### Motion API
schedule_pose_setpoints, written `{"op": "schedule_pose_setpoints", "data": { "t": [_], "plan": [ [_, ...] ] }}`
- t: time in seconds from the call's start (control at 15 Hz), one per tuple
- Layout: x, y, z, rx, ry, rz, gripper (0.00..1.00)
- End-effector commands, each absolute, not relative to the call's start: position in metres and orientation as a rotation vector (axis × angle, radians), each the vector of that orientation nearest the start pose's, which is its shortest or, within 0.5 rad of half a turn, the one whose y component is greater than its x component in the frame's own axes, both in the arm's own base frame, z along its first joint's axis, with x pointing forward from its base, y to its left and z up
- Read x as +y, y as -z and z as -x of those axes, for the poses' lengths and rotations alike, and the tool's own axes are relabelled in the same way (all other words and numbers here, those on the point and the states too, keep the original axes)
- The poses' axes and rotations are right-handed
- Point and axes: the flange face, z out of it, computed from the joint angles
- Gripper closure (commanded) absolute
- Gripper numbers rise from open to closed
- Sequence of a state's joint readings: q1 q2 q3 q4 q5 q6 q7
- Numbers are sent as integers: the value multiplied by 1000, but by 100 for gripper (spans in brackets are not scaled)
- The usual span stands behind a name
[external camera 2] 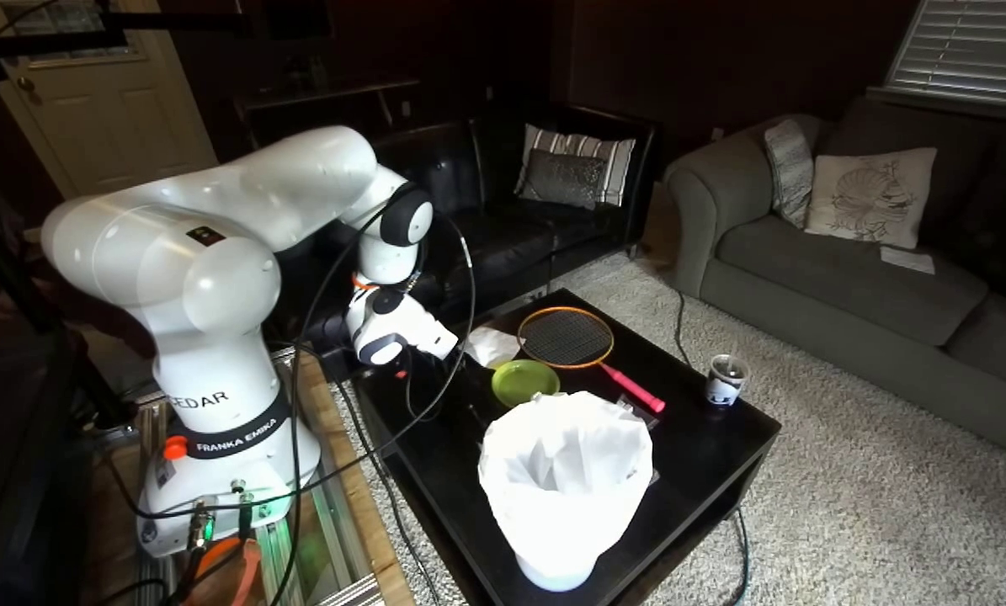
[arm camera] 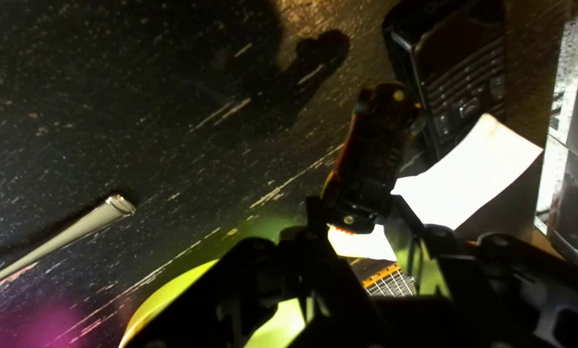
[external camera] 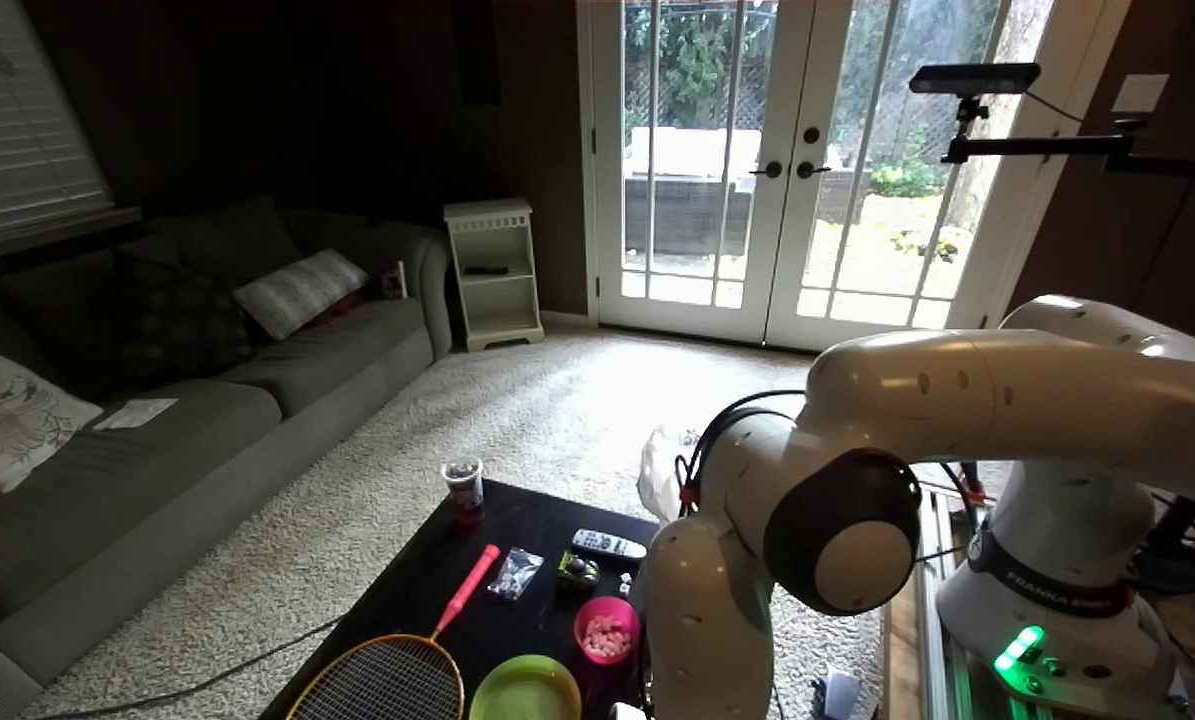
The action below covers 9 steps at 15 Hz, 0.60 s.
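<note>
Indoors, a robotic gripper [arm camera: 359,212] clasps a dark oblong object [arm camera: 375,154], too dim for me to identify, over a black coffee table [external camera 2: 696,446]. Just beside the object in the wrist view lies a black keyed device [arm camera: 463,72], with a white sheet of paper [arm camera: 477,169] partly behind the object. Near the gripper rest a green plate [external camera 2: 524,384] and an orange-rimmed racket [external camera 2: 566,337]. Next to the plate stands a pink bowl [external camera: 602,607] of pale pieces [external camera: 606,638]; near a table corner, a drink cup [external camera 2: 726,383]. Beyond, a gray sofa [external camera 2: 856,273] borders the carpet [external camera 2: 839,505].
</note>
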<state>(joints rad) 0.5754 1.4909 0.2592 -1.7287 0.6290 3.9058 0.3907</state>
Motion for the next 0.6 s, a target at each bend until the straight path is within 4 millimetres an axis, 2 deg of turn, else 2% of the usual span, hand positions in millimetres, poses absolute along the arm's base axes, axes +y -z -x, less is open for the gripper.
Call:
{"op": "schedule_pose_setpoints", "data": {
  "t": [0.0, 0.2, 0.53],
  "plan": [
    [316, 134, -359, 634, 872, 2686, 89],
    [326, 134, -348, 600, 909, 2694, 89],
    [345, 139, -341, 624, 833, 2663, 89]
  ]
}}
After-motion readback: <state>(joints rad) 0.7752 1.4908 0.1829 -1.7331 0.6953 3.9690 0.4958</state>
